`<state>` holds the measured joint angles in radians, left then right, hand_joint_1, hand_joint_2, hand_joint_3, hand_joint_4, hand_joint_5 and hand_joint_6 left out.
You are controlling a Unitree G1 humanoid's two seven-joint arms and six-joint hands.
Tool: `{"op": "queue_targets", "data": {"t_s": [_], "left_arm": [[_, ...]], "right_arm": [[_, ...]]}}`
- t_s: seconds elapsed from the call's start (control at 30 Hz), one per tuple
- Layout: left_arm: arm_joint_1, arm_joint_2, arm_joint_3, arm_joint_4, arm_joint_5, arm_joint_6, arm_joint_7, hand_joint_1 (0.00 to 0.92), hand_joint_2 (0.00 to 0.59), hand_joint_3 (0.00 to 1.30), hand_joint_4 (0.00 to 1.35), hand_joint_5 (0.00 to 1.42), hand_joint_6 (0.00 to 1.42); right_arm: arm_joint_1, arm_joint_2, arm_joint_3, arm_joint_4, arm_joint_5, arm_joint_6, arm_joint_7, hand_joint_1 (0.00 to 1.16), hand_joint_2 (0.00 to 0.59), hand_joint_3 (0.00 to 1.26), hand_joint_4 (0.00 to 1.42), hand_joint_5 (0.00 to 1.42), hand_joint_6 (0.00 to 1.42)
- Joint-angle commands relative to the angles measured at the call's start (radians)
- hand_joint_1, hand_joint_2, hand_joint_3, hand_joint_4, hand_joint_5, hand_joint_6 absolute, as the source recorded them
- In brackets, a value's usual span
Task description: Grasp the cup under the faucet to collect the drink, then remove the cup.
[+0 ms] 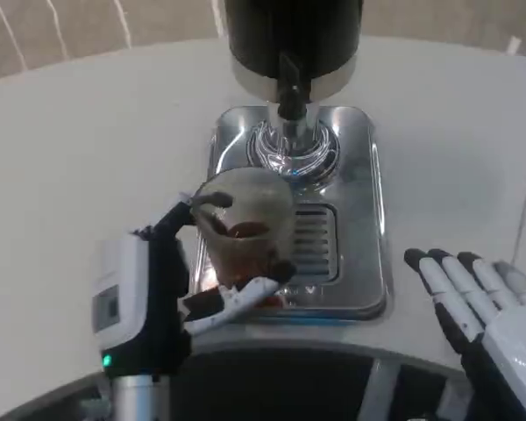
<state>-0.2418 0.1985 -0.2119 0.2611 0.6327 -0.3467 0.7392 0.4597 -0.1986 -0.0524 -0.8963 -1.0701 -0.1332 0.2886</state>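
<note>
A clear ribbed cup (245, 224) with dark brown drink in its bottom is gripped by my left hand (158, 298), fingers wrapped around its sides. The cup stands over the front left of the steel drip tray (368, 202), nearer to me than the black faucet (289, 88) of the dispenser (294, 35). My right hand (473, 307) is held in the air over the edge of the white table at the lower right, fingers apart and holding nothing.
The drip tray has a slotted grille (314, 241) and a round steel base (294, 145) under the spout. White table (88, 158) spreads to the left and right. A dark edge runs along the bottom of the picture.
</note>
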Motion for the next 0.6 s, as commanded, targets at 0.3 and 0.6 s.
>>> {"op": "queue_targets", "data": {"t_s": [0.3, 0.6], "left_arm": [[0.126, 0.036, 0.034, -0.203, 0.023, -0.106, -0.051, 0.716, 0.085, 1.10, 1.23, 1.36, 1.42], [0.237, 0.081, 0.029, -0.337, 0.109, -0.164, -0.097, 0.717, 0.086, 1.10, 1.22, 1.36, 1.42]], "right_arm": [[0.013, -0.016, -0.003, 0.001, 0.021, -0.029, -0.037, 0.64, 0.386, 0.00, 0.00, 0.00, 0.00], [0.101, -0.068, -0.035, 0.008, 0.061, -0.126, -0.120, 0.42, 0.496, 0.00, 0.00, 0.00, 0.00]]}}
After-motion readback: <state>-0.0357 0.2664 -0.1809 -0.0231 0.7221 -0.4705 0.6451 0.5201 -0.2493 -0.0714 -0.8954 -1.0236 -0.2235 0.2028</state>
